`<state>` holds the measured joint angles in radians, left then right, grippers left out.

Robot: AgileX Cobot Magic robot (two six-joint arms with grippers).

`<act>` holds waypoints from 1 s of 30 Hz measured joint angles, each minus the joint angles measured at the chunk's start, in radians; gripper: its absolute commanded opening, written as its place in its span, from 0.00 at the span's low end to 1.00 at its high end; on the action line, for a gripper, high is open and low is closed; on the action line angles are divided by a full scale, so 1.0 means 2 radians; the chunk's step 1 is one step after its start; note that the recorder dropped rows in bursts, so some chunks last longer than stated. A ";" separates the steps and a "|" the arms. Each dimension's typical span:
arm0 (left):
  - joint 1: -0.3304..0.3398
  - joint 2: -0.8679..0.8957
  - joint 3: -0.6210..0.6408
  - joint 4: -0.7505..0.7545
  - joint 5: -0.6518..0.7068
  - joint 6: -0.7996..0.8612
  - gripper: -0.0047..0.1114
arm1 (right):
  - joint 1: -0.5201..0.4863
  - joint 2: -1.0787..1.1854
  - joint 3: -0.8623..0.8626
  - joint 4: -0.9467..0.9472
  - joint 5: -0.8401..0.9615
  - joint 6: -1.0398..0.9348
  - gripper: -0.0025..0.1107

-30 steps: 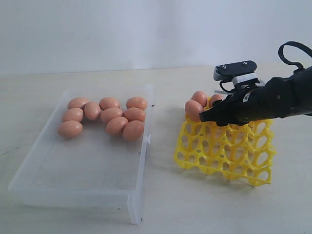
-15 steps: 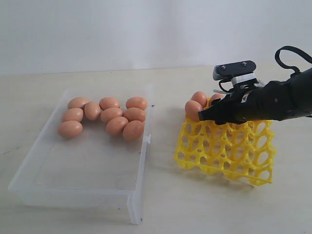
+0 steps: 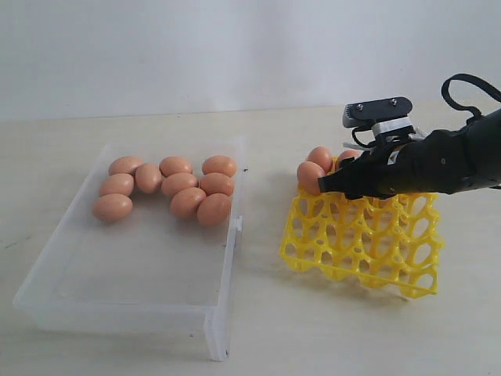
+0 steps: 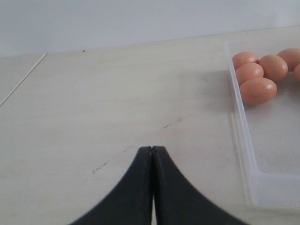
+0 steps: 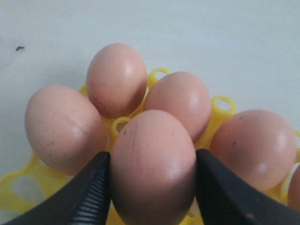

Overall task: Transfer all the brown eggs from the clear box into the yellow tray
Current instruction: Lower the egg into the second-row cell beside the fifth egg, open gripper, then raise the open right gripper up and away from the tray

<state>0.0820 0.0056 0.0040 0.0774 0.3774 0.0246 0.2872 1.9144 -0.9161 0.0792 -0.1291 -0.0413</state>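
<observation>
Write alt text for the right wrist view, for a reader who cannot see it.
The right gripper clasps a brown egg by its sides between its black fingers, over the yellow tray. Other brown eggs sit in tray cups close around it.

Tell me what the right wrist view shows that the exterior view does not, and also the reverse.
Only the right wrist view: both fingers of the right gripper touching the sides of one held egg. Only the exterior view: the clear box with its loose eggs, and the empty cells of the yellow tray. Both: the gripper over the tray's corner, beside the seated eggs.
</observation>
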 measured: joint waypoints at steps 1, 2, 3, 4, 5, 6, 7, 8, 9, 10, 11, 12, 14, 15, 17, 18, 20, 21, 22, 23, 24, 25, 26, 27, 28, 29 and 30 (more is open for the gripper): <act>0.000 0.000 0.000 0.000 0.000 0.000 0.04 | 0.000 0.000 0.000 0.000 0.000 0.000 0.34; 0.000 0.000 0.000 0.000 0.000 0.000 0.04 | 0.000 0.000 0.000 0.000 0.000 0.001 0.38; 0.000 0.000 0.000 0.000 0.000 0.000 0.04 | 0.000 0.000 0.000 0.000 0.000 0.002 0.41; 0.000 0.000 0.000 0.000 0.000 0.000 0.04 | 0.000 0.000 0.000 0.000 0.000 0.004 0.45; 0.000 0.000 0.000 0.000 0.000 0.000 0.04 | 0.000 0.000 0.000 0.000 0.000 0.005 0.48; 0.000 0.000 0.000 0.000 0.000 0.000 0.04 | 0.000 0.000 0.000 0.000 0.000 0.006 0.51; 0.000 0.000 0.000 0.000 0.000 0.000 0.04 | 0.000 0.000 0.000 0.000 -0.001 0.010 0.53; 0.000 0.000 0.000 0.000 0.000 0.000 0.04 | 0.000 0.000 0.000 0.000 -0.001 0.014 0.53; 0.000 0.000 0.000 0.000 0.000 0.000 0.04 | 0.000 0.000 0.000 0.000 -0.002 0.018 0.53; 0.000 0.000 0.000 0.000 0.000 0.000 0.04 | 0.000 0.000 0.000 0.000 -0.002 0.021 0.53; 0.000 0.000 0.000 0.000 0.000 0.000 0.04 | 0.000 0.000 0.000 0.000 -0.002 0.021 0.53; 0.000 0.000 0.000 0.000 0.000 0.000 0.04 | 0.000 0.000 0.000 0.000 -0.003 0.021 0.53; 0.000 0.000 0.000 0.000 0.000 0.000 0.04 | 0.000 0.000 0.000 0.000 -0.003 0.023 0.53; 0.000 0.000 0.000 0.000 0.000 0.000 0.04 | 0.000 0.000 0.000 0.000 -0.003 0.023 0.53; 0.000 0.000 0.000 0.000 0.000 0.000 0.04 | 0.000 0.000 0.000 0.000 -0.003 0.025 0.53; 0.000 0.000 0.000 0.000 0.000 0.000 0.04 | 0.000 0.000 0.000 0.000 -0.003 0.026 0.53; 0.000 0.000 0.000 0.000 0.000 0.000 0.04 | 0.000 0.000 0.000 0.000 -0.003 0.026 0.53; 0.000 0.000 0.000 0.000 0.000 0.000 0.04 | 0.000 -0.001 0.000 0.000 -0.003 0.026 0.53; 0.000 0.000 0.000 0.000 0.000 0.000 0.04 | 0.000 -0.003 0.000 0.000 -0.003 0.026 0.53; 0.000 0.000 0.000 0.000 0.000 0.000 0.04 | 0.000 -0.006 0.000 0.000 -0.003 0.026 0.53; 0.000 0.000 0.000 0.000 0.000 0.000 0.04 | 0.000 -0.009 0.000 0.000 -0.003 0.026 0.53; 0.000 0.000 0.000 0.000 0.000 0.000 0.04 | 0.000 -0.013 0.000 0.000 -0.003 0.027 0.53; 0.000 0.000 0.000 0.000 0.000 0.000 0.04 | 0.000 -0.017 0.000 0.000 -0.003 0.029 0.53; 0.000 0.000 0.000 0.000 0.000 0.000 0.04 | 0.000 -0.020 0.000 0.000 -0.003 0.032 0.53; 0.000 0.000 0.000 0.000 0.000 0.000 0.04 | 0.000 -0.024 0.000 0.000 -0.004 0.037 0.53; 0.000 0.000 0.000 0.000 0.000 0.000 0.04 | 0.000 -0.025 0.000 0.000 -0.004 0.040 0.53; 0.000 0.000 0.000 0.000 0.000 0.000 0.04 | 0.000 -0.027 0.000 0.000 -0.004 0.043 0.53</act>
<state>0.0820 0.0056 0.0040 0.0774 0.3774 0.0246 0.2872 1.8613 -0.9161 0.0792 -0.1374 0.0444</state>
